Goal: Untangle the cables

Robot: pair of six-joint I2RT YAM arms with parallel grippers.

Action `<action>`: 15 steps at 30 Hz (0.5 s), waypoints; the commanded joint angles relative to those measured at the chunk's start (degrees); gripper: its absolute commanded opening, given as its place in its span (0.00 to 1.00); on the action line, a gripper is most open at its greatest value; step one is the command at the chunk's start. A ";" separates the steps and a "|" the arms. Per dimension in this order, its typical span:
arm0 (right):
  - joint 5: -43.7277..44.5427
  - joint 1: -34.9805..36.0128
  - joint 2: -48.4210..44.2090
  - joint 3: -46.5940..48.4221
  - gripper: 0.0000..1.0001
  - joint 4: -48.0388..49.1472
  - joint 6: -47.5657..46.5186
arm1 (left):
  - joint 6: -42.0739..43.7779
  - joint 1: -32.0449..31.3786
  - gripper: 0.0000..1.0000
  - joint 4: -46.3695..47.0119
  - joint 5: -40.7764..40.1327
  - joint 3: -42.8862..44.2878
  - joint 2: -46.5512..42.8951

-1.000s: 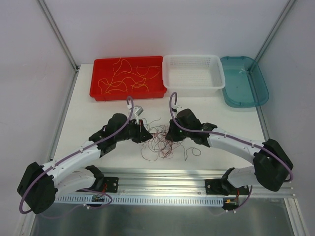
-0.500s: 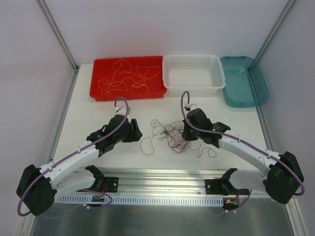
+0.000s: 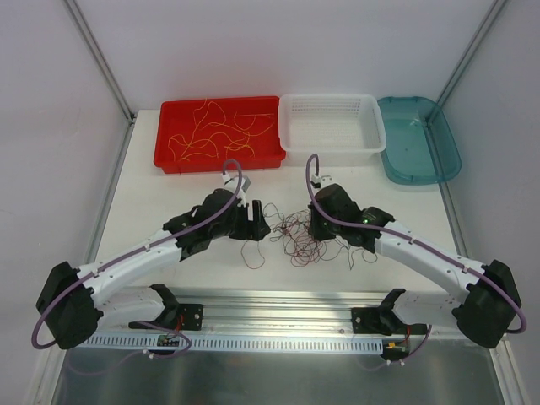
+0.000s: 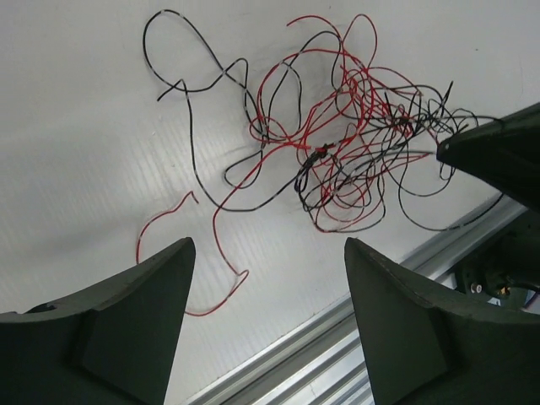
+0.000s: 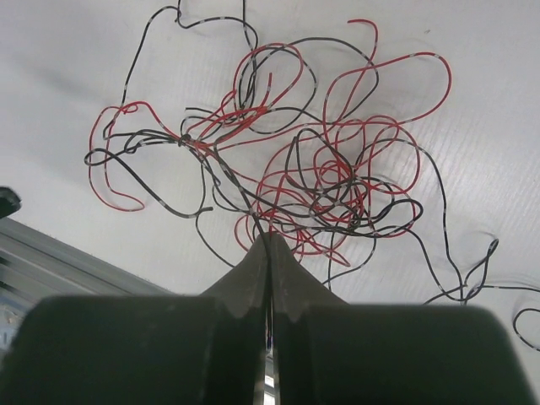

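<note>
The cables point(image 3: 297, 234) lie as a loose tangle of thin red and black wires on the white table between the two arms. In the left wrist view the cables point(image 4: 337, 160) spread ahead of my left gripper point(image 4: 268, 245), which is open with nothing between its fingers and only a stray red strand below. My left gripper point(image 3: 257, 224) sits just left of the tangle. My right gripper point(image 3: 312, 226) is at the tangle's right side. In the right wrist view the right gripper point(image 5: 270, 240) is shut on a black strand of the cables point(image 5: 321, 177).
A red tray point(image 3: 165, 148) at the back left holds yellow wires point(image 3: 211, 131). A white basket point(image 3: 371, 135) and a teal tray point(image 3: 419, 148) stand to its right. An aluminium rail point(image 3: 287, 299) runs along the table's near edge.
My left gripper has opened, pulled back to the left, then come in again beside the tangle. The right gripper, still shut, has drawn the tangle a little to the right.
</note>
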 commanded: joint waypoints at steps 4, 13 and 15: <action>0.41 1.57 -0.20 2.87 0.01 -0.70 1.03 | 0.42 -2.49 0.72 3.31 -1.86 7.69 8.63; -2.32 2.45 0.07 3.66 0.01 0.36 2.61 | 1.48 -6.79 0.69 4.36 -2.03 13.23 21.98; -3.37 2.63 -0.11 3.66 0.01 0.80 2.79 | 1.48 -7.15 0.65 4.62 -2.38 14.02 23.40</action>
